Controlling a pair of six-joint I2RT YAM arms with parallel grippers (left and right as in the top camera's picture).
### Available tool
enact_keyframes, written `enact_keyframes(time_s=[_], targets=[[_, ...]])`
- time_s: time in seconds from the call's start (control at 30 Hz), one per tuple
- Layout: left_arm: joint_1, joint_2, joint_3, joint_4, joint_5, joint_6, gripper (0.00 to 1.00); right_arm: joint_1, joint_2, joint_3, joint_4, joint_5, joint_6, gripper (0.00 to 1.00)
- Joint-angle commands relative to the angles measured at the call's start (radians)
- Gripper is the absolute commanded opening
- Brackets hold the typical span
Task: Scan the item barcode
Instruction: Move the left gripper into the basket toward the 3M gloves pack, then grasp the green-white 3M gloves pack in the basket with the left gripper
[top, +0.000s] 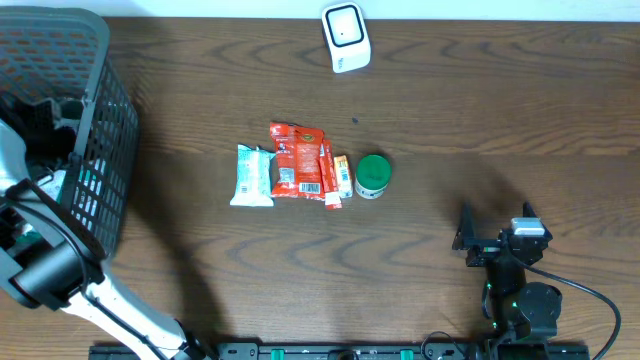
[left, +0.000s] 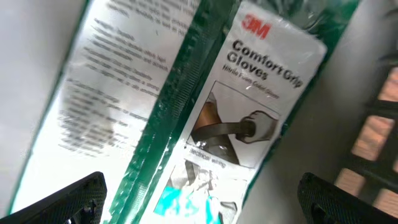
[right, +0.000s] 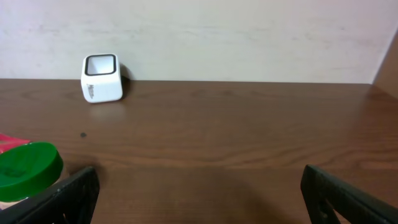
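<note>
The left gripper (left: 205, 205) is hanging wide open inside the basket (top: 105, 150), gloves pack (left: 249, 112) lying flat just beneath it. Closing on that glossy film, the fingers risk slipping off, or the pack catching the basket wall nearby. The right gripper (right: 199, 186) is sitting wide open, empty, scanner (right: 102, 78) well ahead-left

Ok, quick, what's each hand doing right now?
Left hand: open, empty, pointed at the green-and-white plastic glove packet.
Right hand: open, empty, above the dark wooden table.
</note>
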Motion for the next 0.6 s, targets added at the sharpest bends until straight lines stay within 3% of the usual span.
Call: enact_keyframes(time_s=[0.0,0.57], targets=[[-0.002,-0.031,0.009,0.001,-0.018,0.018,0.98,0.001,0.0,-0.002,-0.004,-0.005,0.01,0.99],[-0.003,0.097,-0.055,0.03,-0.082,0.06,0.98,0.001,0.0,-0.002,-0.004,-0.005,0.01,0.99]])
